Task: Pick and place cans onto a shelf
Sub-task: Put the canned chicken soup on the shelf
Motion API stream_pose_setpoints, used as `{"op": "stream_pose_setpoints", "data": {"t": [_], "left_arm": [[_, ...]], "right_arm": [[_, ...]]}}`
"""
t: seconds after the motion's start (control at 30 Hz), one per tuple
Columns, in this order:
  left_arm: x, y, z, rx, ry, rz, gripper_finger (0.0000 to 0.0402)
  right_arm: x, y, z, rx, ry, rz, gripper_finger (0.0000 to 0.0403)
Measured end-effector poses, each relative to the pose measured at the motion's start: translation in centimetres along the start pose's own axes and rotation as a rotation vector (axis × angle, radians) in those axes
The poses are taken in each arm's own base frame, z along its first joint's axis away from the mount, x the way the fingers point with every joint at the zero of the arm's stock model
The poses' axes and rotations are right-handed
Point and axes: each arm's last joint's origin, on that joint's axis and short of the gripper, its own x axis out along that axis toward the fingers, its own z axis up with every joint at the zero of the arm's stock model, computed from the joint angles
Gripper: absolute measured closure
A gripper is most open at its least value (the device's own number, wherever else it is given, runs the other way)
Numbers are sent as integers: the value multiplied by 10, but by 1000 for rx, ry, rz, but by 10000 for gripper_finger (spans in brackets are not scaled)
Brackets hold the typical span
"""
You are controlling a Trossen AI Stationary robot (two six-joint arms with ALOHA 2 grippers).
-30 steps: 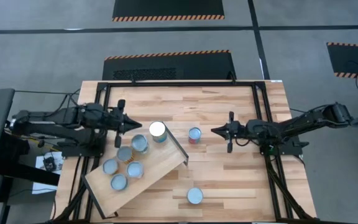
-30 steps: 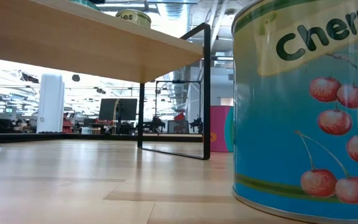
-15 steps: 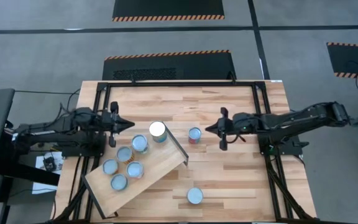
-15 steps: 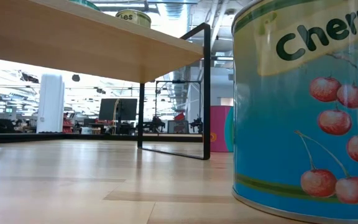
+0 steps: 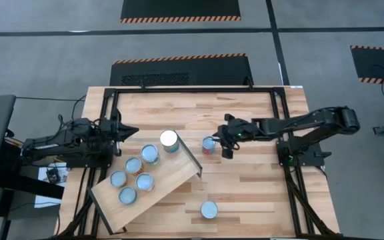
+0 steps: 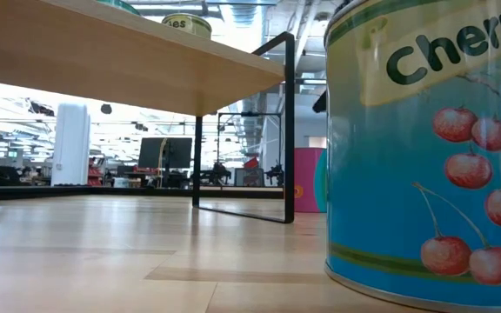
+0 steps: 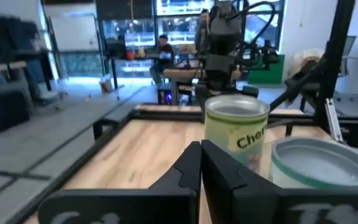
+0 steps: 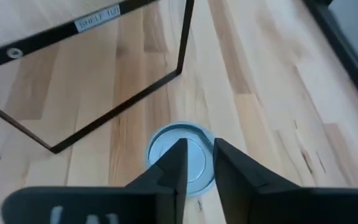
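Observation:
The shelf (image 5: 172, 175) is a light-wood plank raised on a thin dark frame (image 6: 286, 130); several cans with blue-silver tops (image 5: 133, 165) stand on it, and a larger white-topped can (image 5: 169, 139) stands at its framed end. A red-labelled can (image 5: 209, 144) stands on the table, seen from above in the right wrist view (image 8: 182, 160). My right gripper (image 5: 219, 139) hangs just right of and above it, fingers (image 8: 232, 165) slightly apart, touching nothing. Another can (image 5: 209, 209) stands near the front edge. My left gripper (image 5: 136, 132) is shut and empty, left of the shelf.
The black-framed wooden tabletop (image 5: 245, 193) has bare room at the front right and far side. The shelf's dark frame (image 8: 104, 93) stands close beside the red-labelled can. A cherry-labelled can (image 6: 429, 148) fills the right of the low view.
My right gripper has gone toward the table's left edge, up to the red-labelled can. My left gripper has drawn back toward the table's left edge, away from the white-topped can. No can has moved.

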Motion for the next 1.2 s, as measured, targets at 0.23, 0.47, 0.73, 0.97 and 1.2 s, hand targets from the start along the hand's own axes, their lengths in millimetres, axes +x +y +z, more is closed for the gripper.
{"op": "stream_pose_setpoints", "data": {"t": [0.23,0.47,0.73,0.97,1.2], "left_arm": [[-1,-2,-5,-47,49,-50,401],[-2,2,-10,-54,102,63,401],[0,0,-13,-18,71,5,401],[5,-1,-45,-39,-1,1,401],[6,0,-44,0,-23,18,401]], "right_arm": [[21,-3,12,-45,93,67,253],[36,-5,10,-69,212,108,219],[28,3,11,-97,223,177,219],[34,13,5,-149,265,175,234],[51,16,-4,-166,318,161,249]]}}
